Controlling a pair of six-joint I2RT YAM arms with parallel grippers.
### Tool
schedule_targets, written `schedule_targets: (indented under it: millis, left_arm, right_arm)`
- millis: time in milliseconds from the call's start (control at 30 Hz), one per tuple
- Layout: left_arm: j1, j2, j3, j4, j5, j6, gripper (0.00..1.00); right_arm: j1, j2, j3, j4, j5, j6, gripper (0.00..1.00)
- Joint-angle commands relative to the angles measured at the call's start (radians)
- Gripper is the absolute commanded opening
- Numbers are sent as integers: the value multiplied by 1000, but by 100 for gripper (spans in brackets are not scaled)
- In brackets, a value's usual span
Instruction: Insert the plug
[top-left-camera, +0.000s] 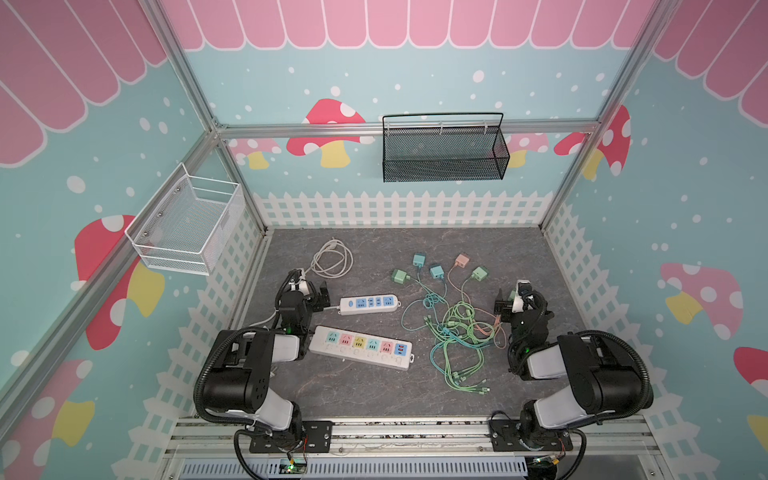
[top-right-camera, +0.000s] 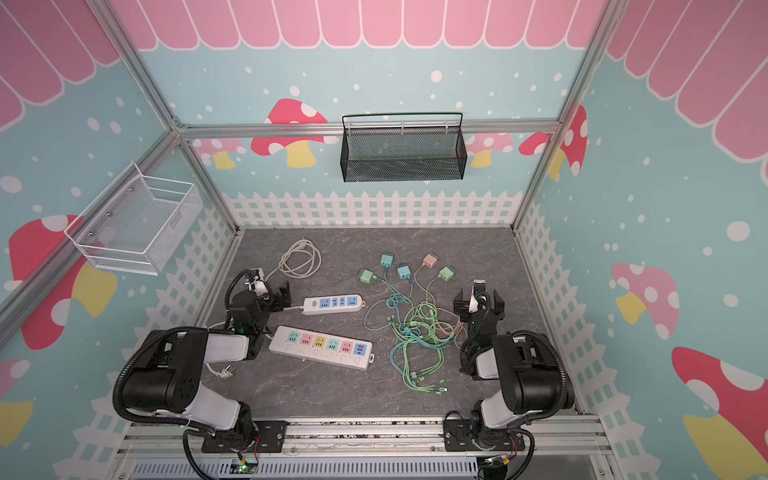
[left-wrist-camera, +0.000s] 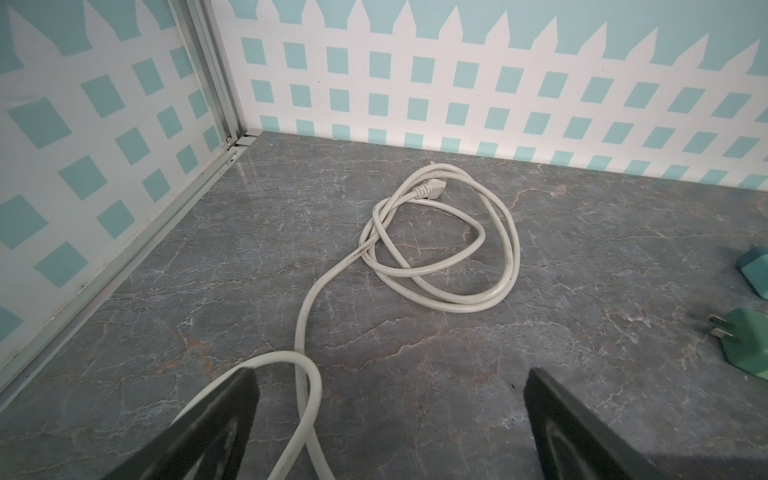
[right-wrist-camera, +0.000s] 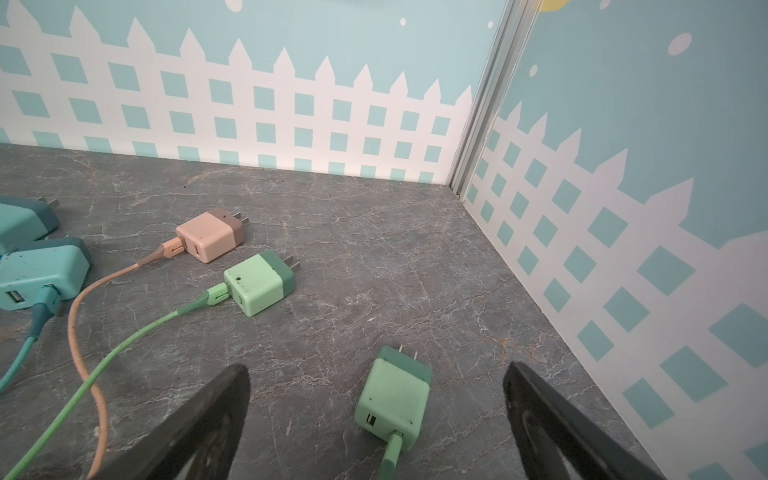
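Right wrist view told most of the story: the right gripper (right-wrist-camera: 376, 372) had its jaws spread wide, with a green plug (right-wrist-camera: 392, 401) lying flat on the tabletop (right-wrist-camera: 374, 232) between them. It wasn't touched as far as I could tell, and the prongs pointed away from the wrist. That put the plug well off to the right of the long power strip (top-left-camera: 360, 347), past the cable tangle (top-left-camera: 453, 332).

Meanwhile the left gripper (left-wrist-camera: 392, 374) was wide open too, holding nothing. It was parked just beyond the strip's left end, with a white cord (left-wrist-camera: 440, 249) running along the table between its fingers.

So I'd call this the very start, the reach for a plug: nothing picked up, and the strip's coloured sockets looked free. Next move, my guess: drop the right jaws around the plug's body and pinch its flat sides. Then carry it over the tangle to the strip and tip the prongs down onto a socket. The trailing cable could snag there.
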Motion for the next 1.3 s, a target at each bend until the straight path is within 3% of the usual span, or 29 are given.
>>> schedule_targets:
  millis: [0,200,333,600,800,1033,1267]
  left_arm:
    - [1,-13,11,0,8,25,100]
    - [-1,-27,7,1,-42,4,100]
    - [-5,-67,10,-38,-57,8,100]
    - [-51,-211,107,-374,-215,-44,100]
    - [-85,-303,215,-630,-213,-151,100]
    - [-121,-370,431,-988,-116,-199,99]
    - [-123,-402,591,-1291,2,-227,99]
  right_arm:
    - [-4,-5,7,34,-1,5,98]
    - [-5,-11,9,41,-6,-1,98]
    - [-3,-87,93,-185,-10,2,98]
    - [-3,-188,177,-429,-56,12,98]
    - [0,-271,287,-687,-60,36,98]
    - [2,-364,376,-846,-272,32,98]
    - [17,-252,618,-1114,-492,-25,93]
